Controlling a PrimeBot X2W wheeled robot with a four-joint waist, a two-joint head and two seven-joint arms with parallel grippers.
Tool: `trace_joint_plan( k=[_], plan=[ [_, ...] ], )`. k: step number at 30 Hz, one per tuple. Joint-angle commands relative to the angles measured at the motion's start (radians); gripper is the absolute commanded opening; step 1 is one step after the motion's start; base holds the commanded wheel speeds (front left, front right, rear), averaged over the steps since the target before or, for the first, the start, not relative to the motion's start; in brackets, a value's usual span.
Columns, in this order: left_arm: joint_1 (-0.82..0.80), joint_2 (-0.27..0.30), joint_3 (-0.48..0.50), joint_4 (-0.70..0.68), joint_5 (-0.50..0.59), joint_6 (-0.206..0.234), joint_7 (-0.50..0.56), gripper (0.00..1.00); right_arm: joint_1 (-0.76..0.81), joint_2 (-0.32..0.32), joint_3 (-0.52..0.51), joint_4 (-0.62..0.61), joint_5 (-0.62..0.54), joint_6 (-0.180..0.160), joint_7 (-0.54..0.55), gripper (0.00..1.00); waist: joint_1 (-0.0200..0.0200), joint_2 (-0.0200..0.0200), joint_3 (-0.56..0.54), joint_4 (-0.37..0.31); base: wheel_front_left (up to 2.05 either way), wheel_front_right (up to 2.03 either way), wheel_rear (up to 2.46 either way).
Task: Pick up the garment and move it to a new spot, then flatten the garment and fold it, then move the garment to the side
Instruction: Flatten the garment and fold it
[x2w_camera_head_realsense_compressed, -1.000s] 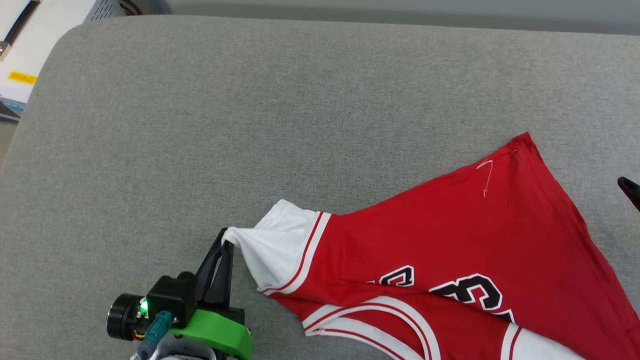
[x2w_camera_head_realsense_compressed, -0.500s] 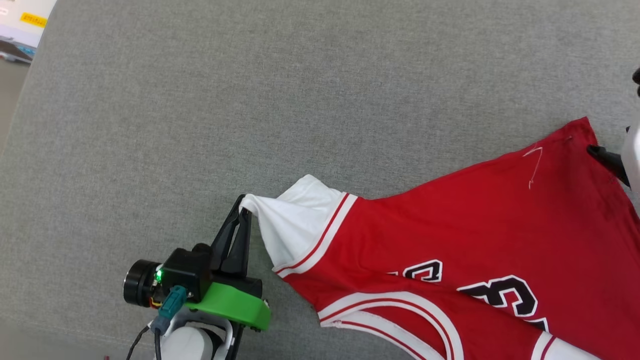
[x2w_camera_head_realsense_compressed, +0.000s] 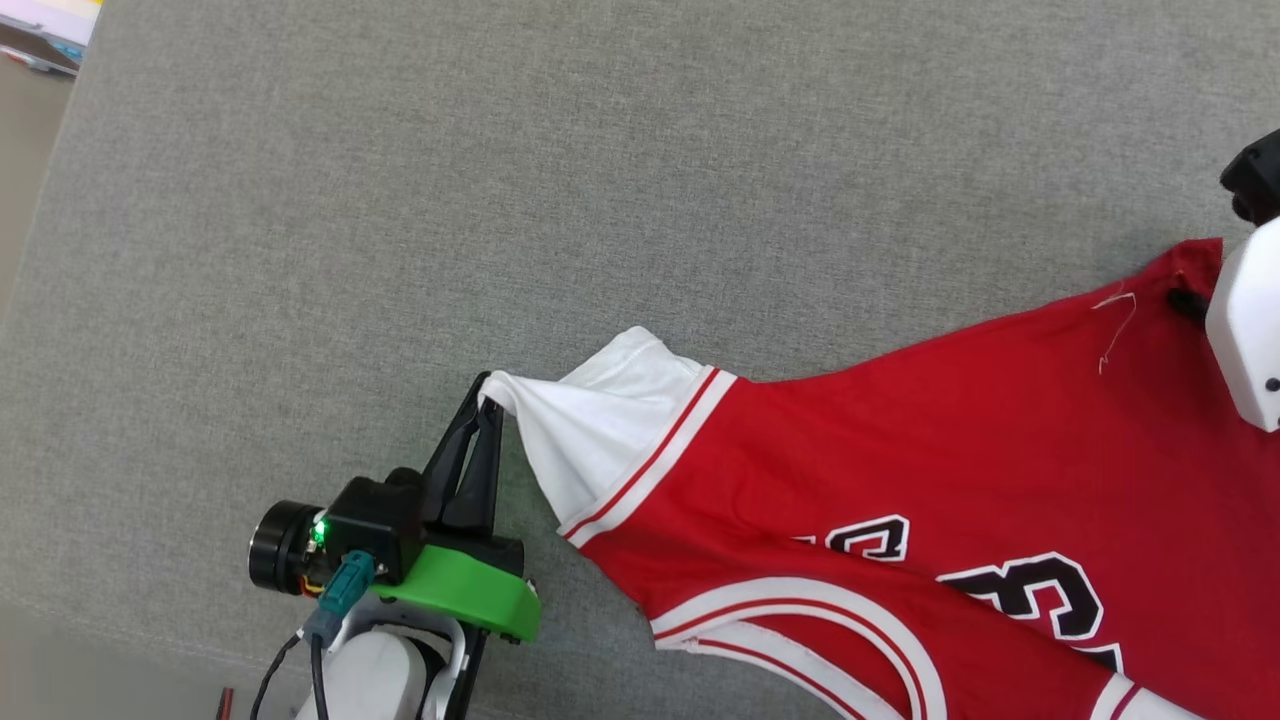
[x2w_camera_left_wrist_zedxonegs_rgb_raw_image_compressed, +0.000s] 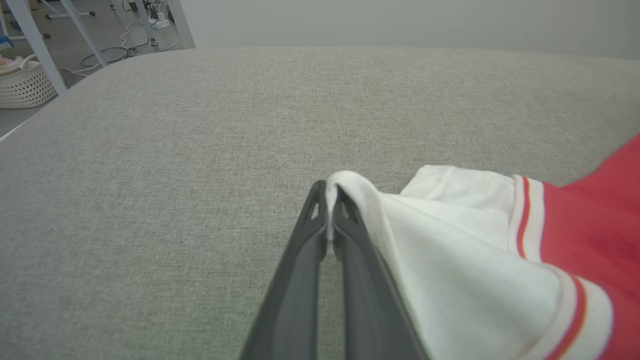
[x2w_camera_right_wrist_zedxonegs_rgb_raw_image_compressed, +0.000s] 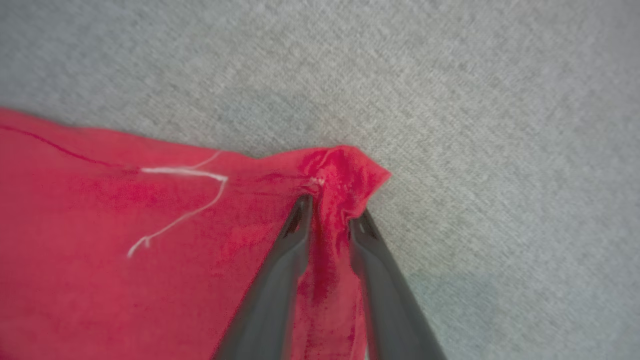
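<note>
Grey woven surface (x2w_camera_head_realsense_compressed: 600, 200), rounded at the far corner in the left wrist view. Past that corner: pale floor with loose cables (x2w_camera_left_wrist_zedxonegs_rgb_raw_image_compressed: 120, 50), white frame legs (x2w_camera_left_wrist_zedxonegs_rgb_raw_image_compressed: 37, 45), white woven basket (x2w_camera_left_wrist_zedxonegs_rgb_raw_image_compressed: 22, 87). Plain grey wall (x2w_camera_left_wrist_zedxonegs_rgb_raw_image_compressed: 400, 20) behind.

Red T-shirt (x2w_camera_head_realsense_compressed: 900, 450) spread over the right half of the surface, black-and-white digits on the chest, white sleeve (x2w_camera_head_realsense_compressed: 600, 430) pointing left, loose white thread (x2w_camera_head_realsense_compressed: 1115, 325) near the far hem.

Pose, left fingers (x2w_camera_head_realsense_compressed: 480, 420): low, near-flat over the surface, pointing away, together and clamped on the sleeve tip, tip raised off the surface.

Pose, right fingers (x2w_camera_right_wrist_zedxonegs_rgb_raw_image_compressed: 299, 220): at the far hem corner, just past the thread, part way apart, astride a bunched ridge of red cloth. Firm grip or not: cannot tell. White forearm (x2w_camera_head_realsense_compressed: 1245, 330) at the right edge of the head view.
</note>
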Motion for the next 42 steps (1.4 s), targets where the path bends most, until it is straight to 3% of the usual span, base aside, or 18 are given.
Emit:
trace_joint_plan(
  k=[1,11,21,32,42],
  plan=[
    [-0.003,0.005,0.004,0.006,0.008,-0.004,-0.006,0.0,0.037,0.014,0.047,0.034,-0.007,-0.001,-0.024,0.0,0.0,0.0,-0.028,-0.015,0.0,0.0,0.0],
    [0.018,0.041,0.025,0.018,0.017,-0.02,-0.007,0.0,0.079,-0.019,-0.031,-0.055,0.031,-0.001,-0.261,0.0,0.0,0.0,-0.173,-0.065,0.0,0.0,0.0],
    [-0.102,0.133,0.061,-0.048,0.028,-0.062,0.028,0.0,0.113,0.026,-0.153,-0.128,0.029,-0.001,-0.399,0.0,0.0,0.0,-0.253,-0.123,0.0,0.0,0.0],
    [-0.531,0.204,0.091,-0.117,0.031,-0.131,0.142,0.0,-0.049,0.093,-0.317,-0.204,-0.006,-0.001,-0.428,0.0,0.0,0.0,-0.163,-0.174,0.0,0.0,0.0],
    [-1.054,0.254,0.09,-0.021,0.02,-0.174,0.215,0.0,-0.433,0.151,-0.372,-0.163,-0.059,-0.001,-0.396,0.0,0.0,0.0,0.041,-0.208,0.0,0.0,0.0]
  ],
)
